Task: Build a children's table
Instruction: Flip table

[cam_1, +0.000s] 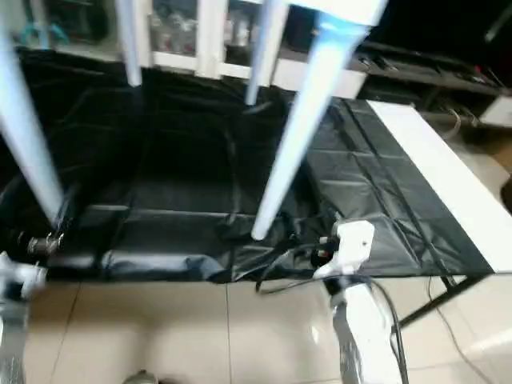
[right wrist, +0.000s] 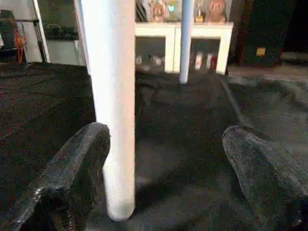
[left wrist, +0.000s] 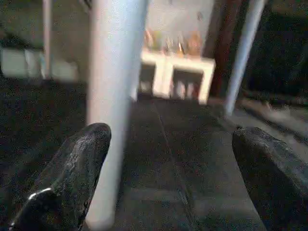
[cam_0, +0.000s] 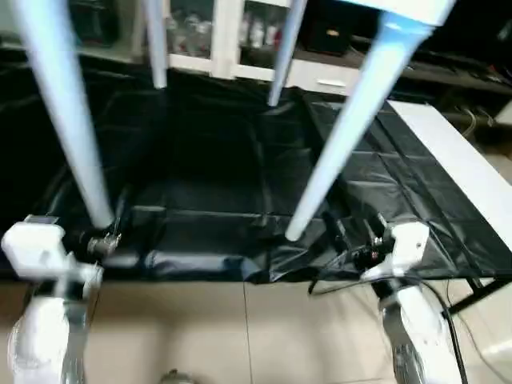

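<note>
The white children's table stands upright on its four tapered legs on the black-draped worktable (cam_0: 208,184); one corner of its top (cam_0: 416,10) shows at the upper edge. The near left leg (cam_0: 64,112) comes down just in front of my left gripper (cam_0: 96,242), which is open, the leg (left wrist: 113,120) rising past one finger (left wrist: 67,183). The near right leg (cam_0: 352,120) ends close ahead of my right gripper (cam_0: 356,250), also open, with the leg's foot (right wrist: 118,202) beside one finger (right wrist: 72,183). Two far legs (cam_0: 156,48) (cam_0: 284,56) stand at the back.
A flat white board (cam_0: 464,168) lies along the right side of the worktable. A white shelf unit (cam_0: 232,40) with small items stands behind it. Tiled floor (cam_0: 240,328) shows below the table's near edge, with cables by my right forearm (cam_0: 416,320).
</note>
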Controlling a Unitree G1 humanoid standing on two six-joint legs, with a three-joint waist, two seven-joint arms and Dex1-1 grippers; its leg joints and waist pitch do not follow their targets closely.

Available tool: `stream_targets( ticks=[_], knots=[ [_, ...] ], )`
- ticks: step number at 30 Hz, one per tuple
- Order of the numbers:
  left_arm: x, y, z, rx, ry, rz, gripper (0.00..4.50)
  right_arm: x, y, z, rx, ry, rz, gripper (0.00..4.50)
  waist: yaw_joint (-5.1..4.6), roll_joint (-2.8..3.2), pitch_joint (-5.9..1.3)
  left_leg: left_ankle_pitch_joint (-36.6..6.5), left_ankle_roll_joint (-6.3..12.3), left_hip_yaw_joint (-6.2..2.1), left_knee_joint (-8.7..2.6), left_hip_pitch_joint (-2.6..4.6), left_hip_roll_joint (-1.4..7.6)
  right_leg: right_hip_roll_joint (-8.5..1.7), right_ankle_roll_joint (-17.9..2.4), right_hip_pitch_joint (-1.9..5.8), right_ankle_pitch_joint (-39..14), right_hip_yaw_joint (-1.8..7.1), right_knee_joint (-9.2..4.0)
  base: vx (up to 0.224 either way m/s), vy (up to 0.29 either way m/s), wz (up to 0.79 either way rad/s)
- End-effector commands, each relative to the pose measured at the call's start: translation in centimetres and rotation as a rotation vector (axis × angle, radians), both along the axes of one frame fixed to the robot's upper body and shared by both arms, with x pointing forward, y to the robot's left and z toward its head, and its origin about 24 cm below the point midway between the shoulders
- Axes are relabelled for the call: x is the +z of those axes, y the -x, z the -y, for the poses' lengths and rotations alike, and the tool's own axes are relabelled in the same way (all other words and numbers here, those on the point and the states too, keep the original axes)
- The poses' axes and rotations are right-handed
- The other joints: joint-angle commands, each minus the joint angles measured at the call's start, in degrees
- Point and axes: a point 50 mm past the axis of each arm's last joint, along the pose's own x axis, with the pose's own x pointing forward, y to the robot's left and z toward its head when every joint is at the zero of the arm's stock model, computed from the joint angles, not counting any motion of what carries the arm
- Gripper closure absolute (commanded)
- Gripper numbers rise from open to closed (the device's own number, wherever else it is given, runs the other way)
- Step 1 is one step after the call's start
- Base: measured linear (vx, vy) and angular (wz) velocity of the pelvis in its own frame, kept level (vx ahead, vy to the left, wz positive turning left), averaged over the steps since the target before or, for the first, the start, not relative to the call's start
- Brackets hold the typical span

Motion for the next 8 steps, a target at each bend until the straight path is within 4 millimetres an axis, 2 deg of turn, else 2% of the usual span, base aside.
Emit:
stream_targets(
  ticks=[1, 2, 3, 4, 7, 8],
  knots=[
    [-0.08, -0.13, 1.22, -0.028, -0.022, -0.03, 0.01, 0.57, 0.28, -0.36, 0.026, 0.005, -0.005, 0.4, -0.22, 1.59, -2.33, -16.21, -1.78, -0.12, -5.54, 0.81, 1.63, -3.43, -4.8, 0.81, -1.7, 2.34, -4.77, 0.0, 0.0, 0.0],
    [-0.14, -0.11, 1.25, -0.023, -0.023, -0.035, 0.01, 0.55, 0.34, -0.45, 0.03, 0.007, -0.011, 0.4, -0.22, 1.78, -2.19, -16.73, -1.87, -0.17, -5.64, 0.81, 1.62, -3.39, -4.69, 0.81, -2.3, 2.32, -4.79, 0.0, 0.0, 0.0],
    [-0.24, -0.19, 1.36, -0.01, -0.042, -0.047, 0.01, 0.36, 0.42, -0.62, 0.029, 0.034, -0.04, 0.4, -0.38, 1.29, -2.08, -16.98, -2.0, -0.23, -5.79, 0.68, 1.64, -3.41, -4.35, 0.98, -3.61, 2.27, -4.98, 0.0, 0.0, 0.0],
    [-0.27, -0.43, 1.4, 0.009, -0.06, -0.062, 0.01, 0.19, 0.47, -0.71, 0.042, 0.053, -0.057, 0.4, -0.39, 1.5, -2.08, -17.29, -2.2, -0.28, -5.77, 0.85, 1.61, -3.49, -4.02, 0.86, -4.79, 2.3, -4.94, 0.0, 0.0, 0.0],
    [-0.07, -0.59, 1.52, 0.026, -0.091, -0.06, 0.01, 0.16, 0.49, -0.59, 0.045, 0.07, -0.06, 0.4, -0.62, 1.62, -1.99, -17.94, -2.38, -0.29, -5.84, 0.84, 1.6, -3.63, -3.74, 0.76, -6.26, 2.38, -5.2, 0.0, 0.0, 0.0],
    [-0.03, -0.53, 1.69, 0.022, -0.111, -0.064, 0.01, 0.23, 0.44, -0.48, 0.04, 0.082, -0.053, 0.4, -0.59, 1.39, -2.09, -18.89, -2.58, -0.31, -5.84, 0.98, 1.66, -3.69, -3.65, 0.72, -7.41, 2.34, -5.32, 0.0, 0.0, 0.0]
  ],
)
